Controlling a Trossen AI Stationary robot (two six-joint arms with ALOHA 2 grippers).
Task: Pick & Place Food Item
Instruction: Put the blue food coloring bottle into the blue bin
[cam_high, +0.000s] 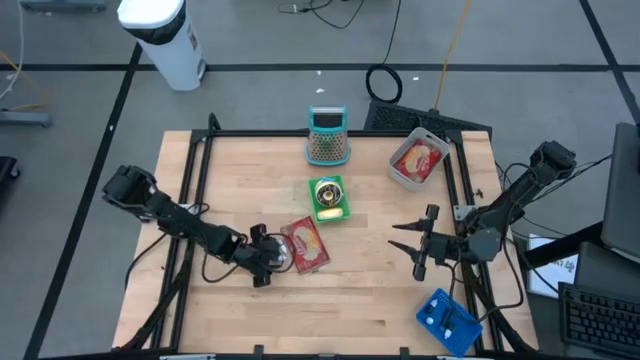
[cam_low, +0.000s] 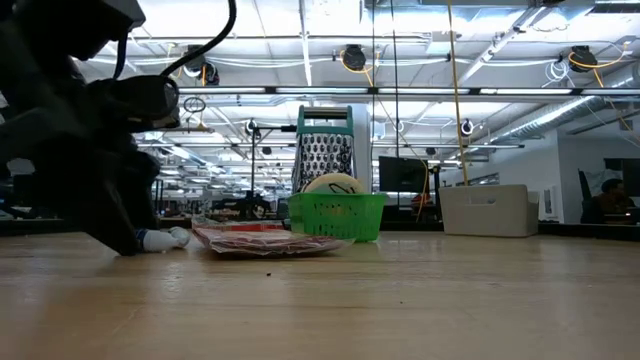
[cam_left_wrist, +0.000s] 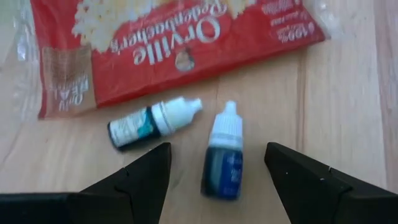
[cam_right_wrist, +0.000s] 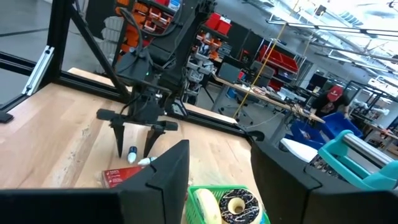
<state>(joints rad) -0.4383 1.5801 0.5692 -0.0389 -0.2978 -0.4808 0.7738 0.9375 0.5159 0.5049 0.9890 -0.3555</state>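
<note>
Fingers (cam_left_wrist: 140, 180) of the left hand (cam_left_wrist: 217, 180) stand apart, holding nothing, straddling one dropper bottle (cam_left_wrist: 224, 158); a second bottle (cam_left_wrist: 152, 122) lies beside it, before the popcorn bag (cam_left_wrist: 168, 43). From above both bottles are partly hidden under that hand. Right hand (cam_high: 415, 243) hangs apart over bare tabletop (cam_high: 350, 300), fingers spread, empty. Farther off, a green basket (cam_high: 329, 198) holds something hard to identify.

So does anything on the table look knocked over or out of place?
Yes: two small dropper bottles lie tipped on their sides on the wood beside the red popcorn packet, between the left gripper's open fingers. Nothing looks spilled.
</note>
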